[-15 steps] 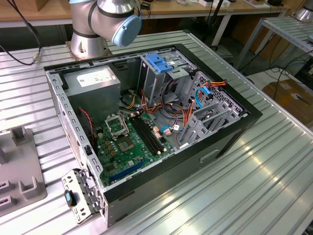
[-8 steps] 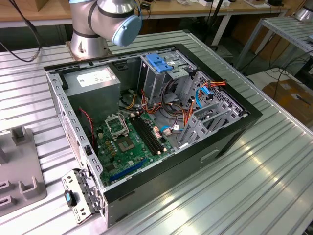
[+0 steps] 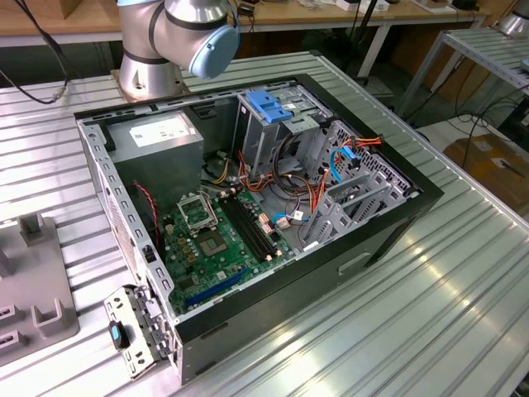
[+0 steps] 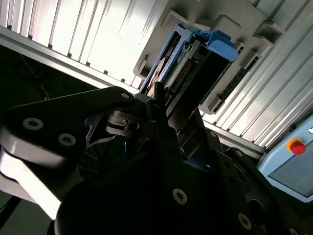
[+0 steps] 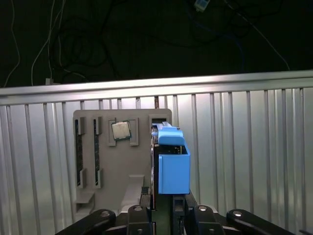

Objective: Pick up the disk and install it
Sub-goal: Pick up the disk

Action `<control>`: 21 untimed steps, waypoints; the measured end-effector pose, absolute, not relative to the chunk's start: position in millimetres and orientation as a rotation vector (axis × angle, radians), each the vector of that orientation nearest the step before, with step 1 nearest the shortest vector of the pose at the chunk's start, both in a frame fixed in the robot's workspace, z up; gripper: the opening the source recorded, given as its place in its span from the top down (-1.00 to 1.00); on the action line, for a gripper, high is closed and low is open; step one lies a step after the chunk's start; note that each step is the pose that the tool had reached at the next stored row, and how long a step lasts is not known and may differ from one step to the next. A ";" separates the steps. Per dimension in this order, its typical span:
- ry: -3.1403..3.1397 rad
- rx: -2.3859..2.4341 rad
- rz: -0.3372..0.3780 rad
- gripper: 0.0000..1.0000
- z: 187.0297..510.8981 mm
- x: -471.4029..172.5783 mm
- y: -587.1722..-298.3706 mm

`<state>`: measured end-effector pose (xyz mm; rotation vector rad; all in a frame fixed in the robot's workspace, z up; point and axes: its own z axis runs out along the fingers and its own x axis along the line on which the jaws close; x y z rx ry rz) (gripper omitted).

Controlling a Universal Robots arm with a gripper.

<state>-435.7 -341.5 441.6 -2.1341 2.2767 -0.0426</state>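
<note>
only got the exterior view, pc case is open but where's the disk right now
Observer: In the first wrist view the disk is over a grey holder on the ribbed table, not in the case.
Operator: is the arm anywhere near it
Observer: Yes. In both wrist views the gripper is right at the disk's near end; I cannot tell whether it grips.
Operator: anything in that holder
Observer: A square processor chip lies in a pocket, apart from the disk.
</note>
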 end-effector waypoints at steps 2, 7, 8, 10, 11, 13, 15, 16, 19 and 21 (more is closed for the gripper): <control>2.277 -2.134 -0.043 0.30 445.6 -435.7 -341.6; 2.276 -2.134 -0.043 0.30 453.5 -435.7 -341.5; 2.277 -2.134 -0.043 0.30 453.6 -435.7 -341.5; 2.277 -2.134 -0.043 0.30 453.7 -435.7 -341.5; 2.277 -2.134 -0.043 0.30 453.7 -435.7 -341.5; 2.277 -2.134 -0.043 0.30 453.8 -435.7 -341.5; 2.277 -2.134 -0.043 0.30 453.8 -435.7 -341.6; 2.277 -2.134 -0.043 0.30 453.8 -435.7 -341.5; 2.277 -2.134 -0.043 0.30 454.0 -435.7 -341.6; 2.277 -2.134 -0.043 0.30 455.9 -435.7 -341.5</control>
